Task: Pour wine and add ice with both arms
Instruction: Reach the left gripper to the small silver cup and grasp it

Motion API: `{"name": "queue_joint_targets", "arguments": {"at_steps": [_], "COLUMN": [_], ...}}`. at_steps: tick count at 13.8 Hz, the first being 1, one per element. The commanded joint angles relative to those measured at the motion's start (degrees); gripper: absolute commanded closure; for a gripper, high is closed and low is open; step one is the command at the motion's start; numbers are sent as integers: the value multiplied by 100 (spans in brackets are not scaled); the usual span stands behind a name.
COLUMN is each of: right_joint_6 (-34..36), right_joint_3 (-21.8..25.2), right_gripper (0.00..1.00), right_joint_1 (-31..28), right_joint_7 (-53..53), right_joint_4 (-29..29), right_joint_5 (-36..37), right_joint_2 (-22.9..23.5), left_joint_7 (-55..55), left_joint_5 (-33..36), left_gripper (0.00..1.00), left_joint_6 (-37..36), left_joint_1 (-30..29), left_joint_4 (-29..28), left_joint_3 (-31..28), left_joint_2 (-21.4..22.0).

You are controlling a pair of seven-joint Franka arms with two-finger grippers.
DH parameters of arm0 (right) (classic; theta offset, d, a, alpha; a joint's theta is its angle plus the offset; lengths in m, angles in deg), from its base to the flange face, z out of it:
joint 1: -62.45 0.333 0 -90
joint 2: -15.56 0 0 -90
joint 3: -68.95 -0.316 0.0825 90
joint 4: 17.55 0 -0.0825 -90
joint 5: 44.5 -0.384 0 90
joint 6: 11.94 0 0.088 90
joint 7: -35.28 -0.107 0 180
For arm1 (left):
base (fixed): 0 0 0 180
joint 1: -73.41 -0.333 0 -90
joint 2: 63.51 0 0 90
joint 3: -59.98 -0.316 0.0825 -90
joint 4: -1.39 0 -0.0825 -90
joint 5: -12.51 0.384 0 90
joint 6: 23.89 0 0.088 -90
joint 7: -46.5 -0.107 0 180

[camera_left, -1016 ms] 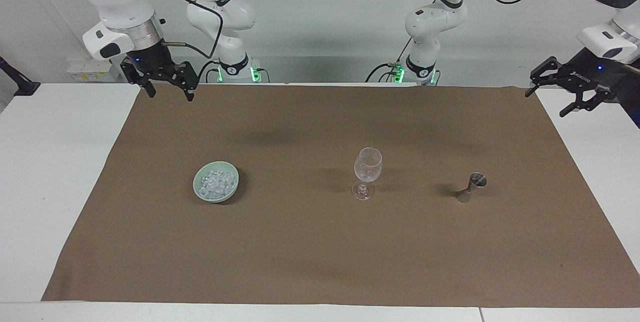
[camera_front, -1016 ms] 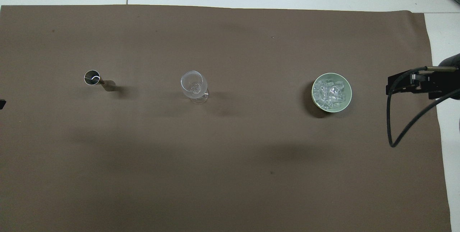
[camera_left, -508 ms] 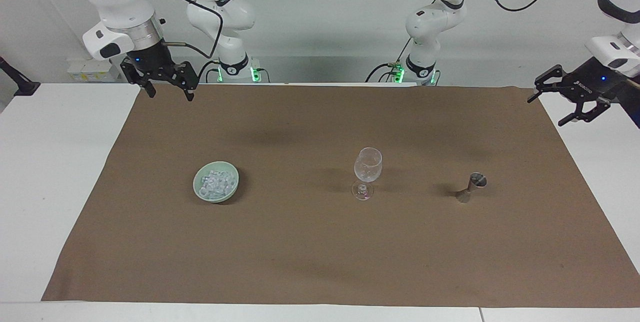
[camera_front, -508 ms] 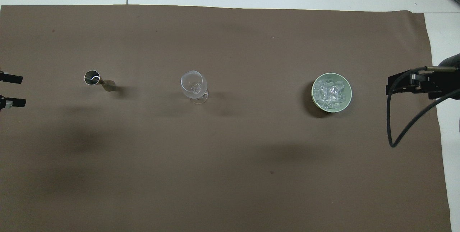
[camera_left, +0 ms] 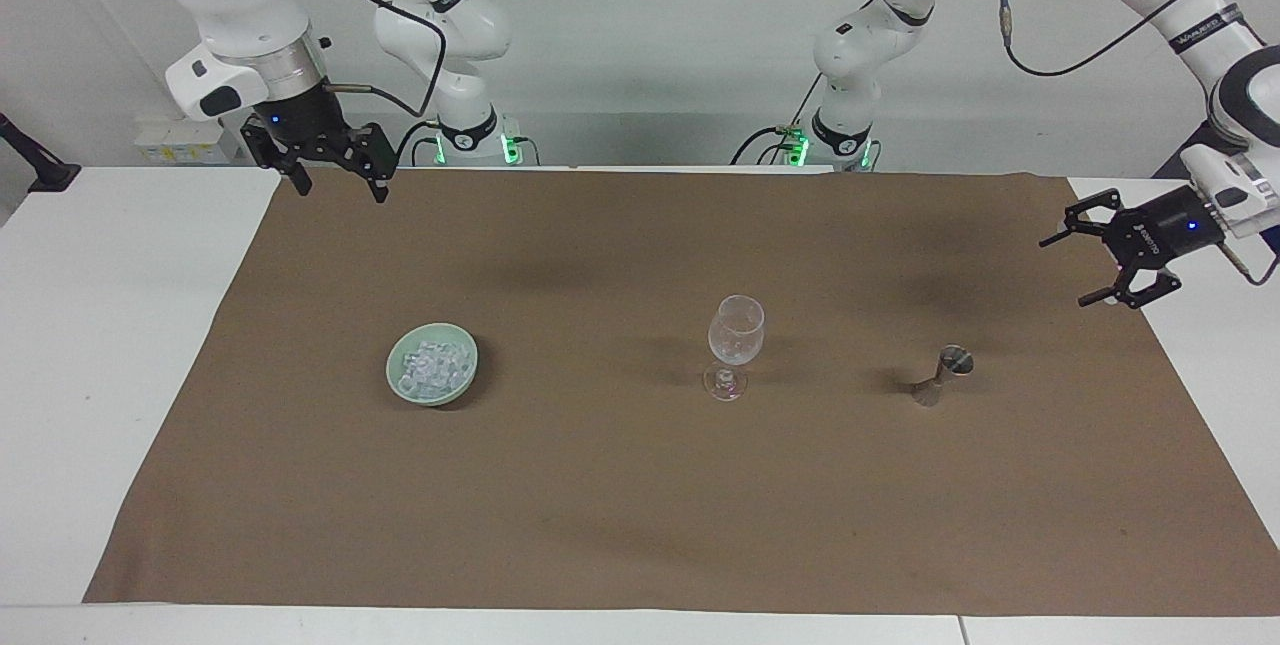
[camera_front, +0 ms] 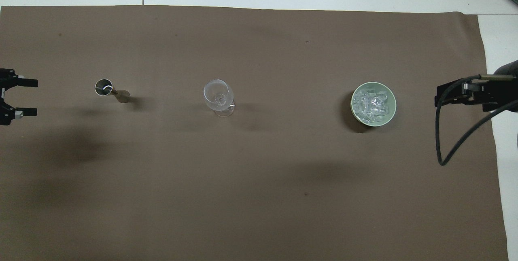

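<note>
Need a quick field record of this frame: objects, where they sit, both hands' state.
surface: brown mat on a white table
ice: in a pale green bowl, toward the right arm's end
glass: clear stemmed glass, upright, mid-mat, looks empty
jigger: metal jigger, upright, toward the left arm's end
left hand: left hand open, empty, in the air over the mat's edge at the jigger's end
right hand: right hand open, empty, raised over the mat's edge at the bowl's end
contact: none

A big brown cloth (camera_left: 620,505) covers most of the white table (camera_left: 110,325). A plain white wall (camera_left: 640,35) stands at the back.
</note>
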Motion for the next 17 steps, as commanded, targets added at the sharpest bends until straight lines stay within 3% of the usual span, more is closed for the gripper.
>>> {"name": "queue_joint_targets", "arguments": {"at_steps": [1, 6, 10, 17], "right_joint_6": [-35, -35, -35, -35], "right_joint_3": [-23, -23, -32, -23], "right_gripper": [0, 0, 0, 0], "right_joint_1": [-76, -76, -76, -76], "right_joint_7": [164, 164, 164, 164], "right_joint_4": [-46, -46, -46, -46], "right_joint_5": [-93, -93, -93, -93], "right_joint_2": [31, 31, 31, 31], "left_joint_7": [-779, -2570, -2906, -3417], "left_joint_5": [-493, -1144, -1917, -2059], "left_gripper": [0, 0, 0, 0], "left_joint_6": [-148, -227, -271, -456], "left_joint_1": [-49, -250, -313, -137], "left_joint_4": [131, 87, -36, -177], "left_joint_3": [41, 111, 111, 278], "left_joint_2": [-507, -1298, -1773, -2073]}}
